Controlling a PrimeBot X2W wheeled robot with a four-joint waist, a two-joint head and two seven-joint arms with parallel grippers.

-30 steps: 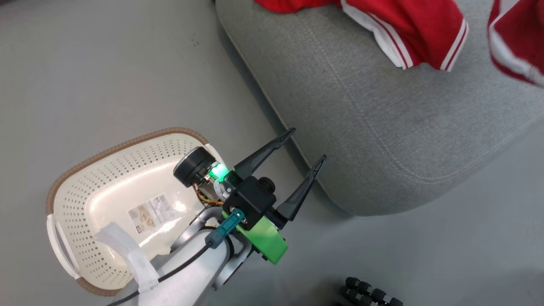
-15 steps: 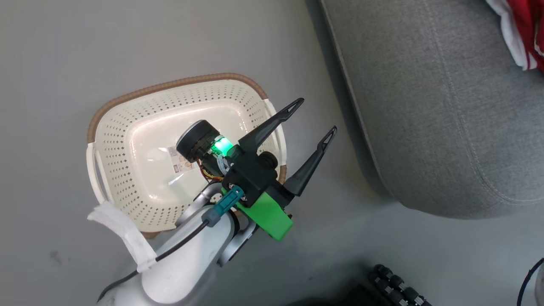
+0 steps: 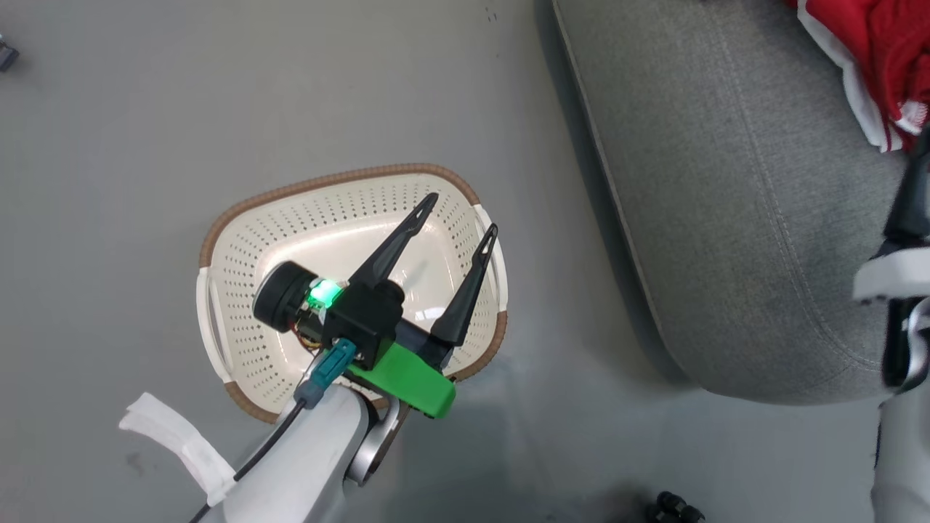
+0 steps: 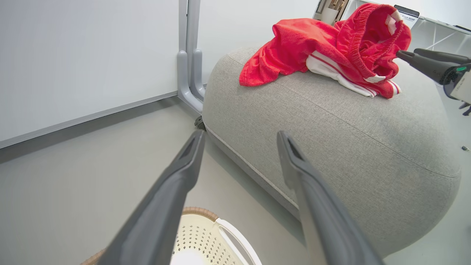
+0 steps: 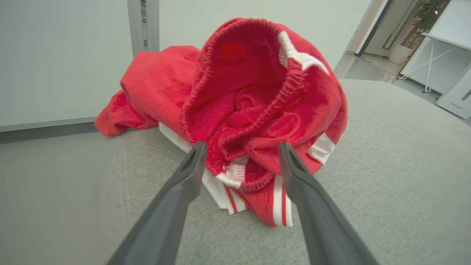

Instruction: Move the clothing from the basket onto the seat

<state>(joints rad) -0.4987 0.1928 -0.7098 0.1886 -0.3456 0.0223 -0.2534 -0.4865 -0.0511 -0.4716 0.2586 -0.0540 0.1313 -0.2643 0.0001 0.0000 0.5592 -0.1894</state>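
The red clothing [image 5: 257,95] with white stripe trim lies bunched on top of the grey seat [image 4: 331,132]. A corner of the clothing [image 3: 872,51] shows at the top right of the head view. My right gripper [image 5: 241,145] is open just in front of the pile, holding nothing. The cream basket [image 3: 247,312] stands on the floor left of the seat [image 3: 726,218], and its inside shows bare plastic. My left gripper [image 3: 463,213] hangs open over the basket's right half. In the left wrist view the left gripper [image 4: 240,133] points at the seat, with the basket [image 4: 206,235] rim below.
A white wall panel with a grey leg [image 4: 189,55] stands behind the seat. Black ridged parts [image 3: 672,508] lie on the floor at the bottom edge. My right arm's pale forearm [image 3: 897,283] fills the right edge. A white table [image 5: 441,51] stands far right.
The head camera has shifted. My left gripper has swung from past the basket's right rim to above its inside. The right forearm has come into view at the right edge.
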